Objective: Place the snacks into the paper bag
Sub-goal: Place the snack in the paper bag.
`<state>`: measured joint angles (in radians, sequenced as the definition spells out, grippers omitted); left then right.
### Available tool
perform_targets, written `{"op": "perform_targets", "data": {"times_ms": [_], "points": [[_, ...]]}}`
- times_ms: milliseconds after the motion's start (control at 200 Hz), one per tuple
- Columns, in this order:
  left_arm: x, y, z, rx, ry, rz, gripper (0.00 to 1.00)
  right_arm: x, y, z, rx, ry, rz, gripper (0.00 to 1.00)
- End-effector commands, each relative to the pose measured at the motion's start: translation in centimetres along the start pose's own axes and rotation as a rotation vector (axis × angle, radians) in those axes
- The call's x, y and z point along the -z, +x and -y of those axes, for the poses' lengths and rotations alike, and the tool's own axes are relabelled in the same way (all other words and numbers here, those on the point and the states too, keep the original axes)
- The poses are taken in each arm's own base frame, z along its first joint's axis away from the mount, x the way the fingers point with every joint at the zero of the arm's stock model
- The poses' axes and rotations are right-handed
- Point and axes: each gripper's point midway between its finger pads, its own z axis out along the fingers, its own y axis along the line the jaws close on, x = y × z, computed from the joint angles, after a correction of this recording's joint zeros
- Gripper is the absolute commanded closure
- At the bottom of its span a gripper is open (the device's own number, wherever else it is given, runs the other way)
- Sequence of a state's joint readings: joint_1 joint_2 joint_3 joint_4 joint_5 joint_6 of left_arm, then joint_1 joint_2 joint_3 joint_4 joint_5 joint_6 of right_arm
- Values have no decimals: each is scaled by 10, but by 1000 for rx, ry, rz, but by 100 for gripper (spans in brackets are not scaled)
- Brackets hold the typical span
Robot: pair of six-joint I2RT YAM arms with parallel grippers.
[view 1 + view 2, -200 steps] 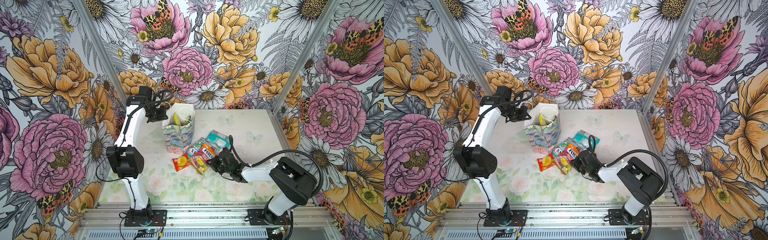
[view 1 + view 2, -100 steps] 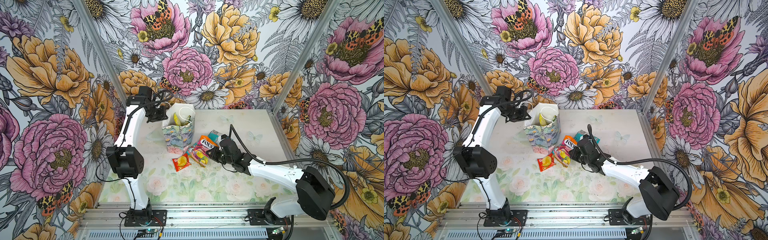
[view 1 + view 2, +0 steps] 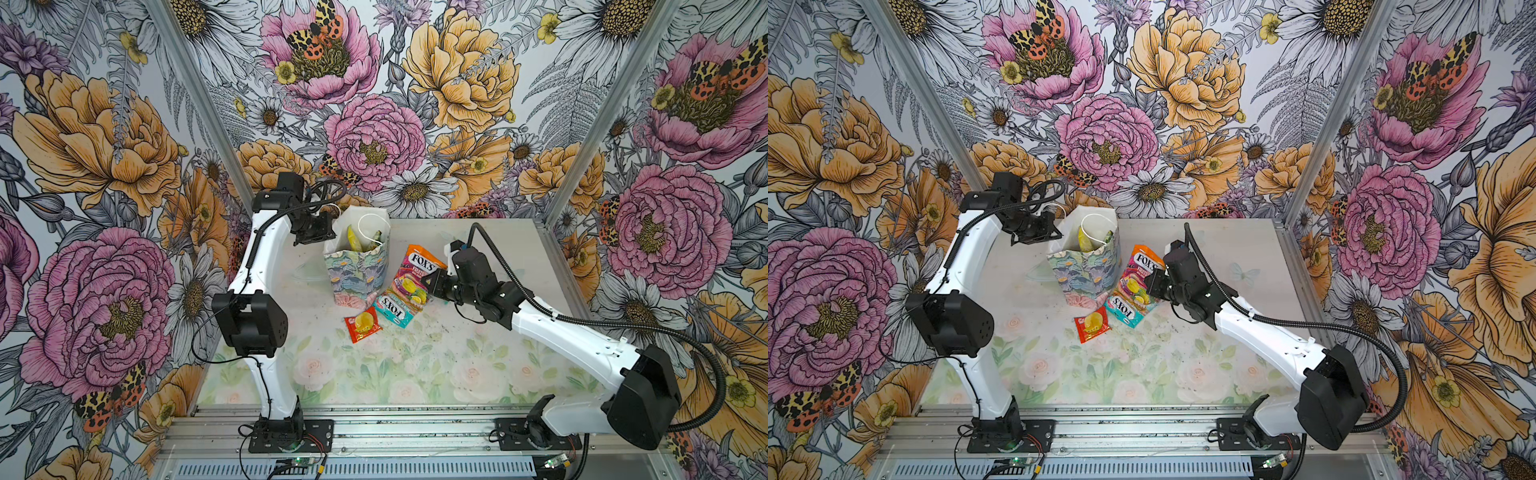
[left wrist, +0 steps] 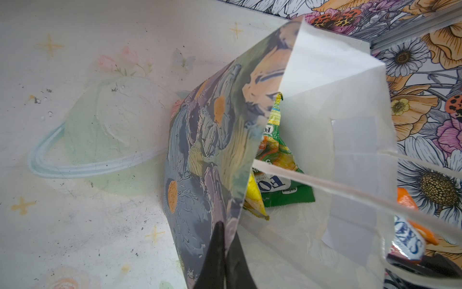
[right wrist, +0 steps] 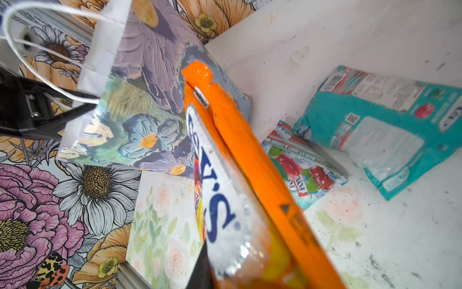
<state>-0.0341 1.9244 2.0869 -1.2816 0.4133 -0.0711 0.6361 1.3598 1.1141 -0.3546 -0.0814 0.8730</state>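
While the left gripper stayed out of the loading, it was clamped tight on the rim of the small upright paper bag with the pastel blue-green floral print; the left wrist view showed its fingertips pinching the wall.

- Already inside: a green glossy packet and a yellow one.
- Right gripper was closed narrow on the lower end of a flat orange FOX'S candy packet, which was held on end just beside the bag and not yet over its mouth.
- Left on the pale floral table: a small red packet, a teal FOX'S packet, and a larger teal packet.

Step judged: carrying the packet to the bag. Next move likely calls for raising it above the rim, clearing the thin white cord handle, then letting go over the opening.
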Motion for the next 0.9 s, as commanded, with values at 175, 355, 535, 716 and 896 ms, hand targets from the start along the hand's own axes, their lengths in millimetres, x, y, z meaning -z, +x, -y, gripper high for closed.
{"op": "perform_targets", "data": {"times_ms": [175, 355, 535, 716, 896], "points": [[13, 5, 8, -14, 32, 8, 100, 30, -87, -38, 137, -41, 207, 100], [13, 5, 8, -13, 32, 7, 100, 32, -122, -48, 190, -40, 255, 100], [12, 6, 8, -13, 36, 4, 100, 31, -151, -58, 236, -43, 288, 100], [11, 6, 8, -11, 38, 3, 100, 22, -172, -70, 270, -53, 311, 100], [11, 6, 8, -12, 37, 2, 100, 13, -194, -85, 299, -76, 336, 100]]}}
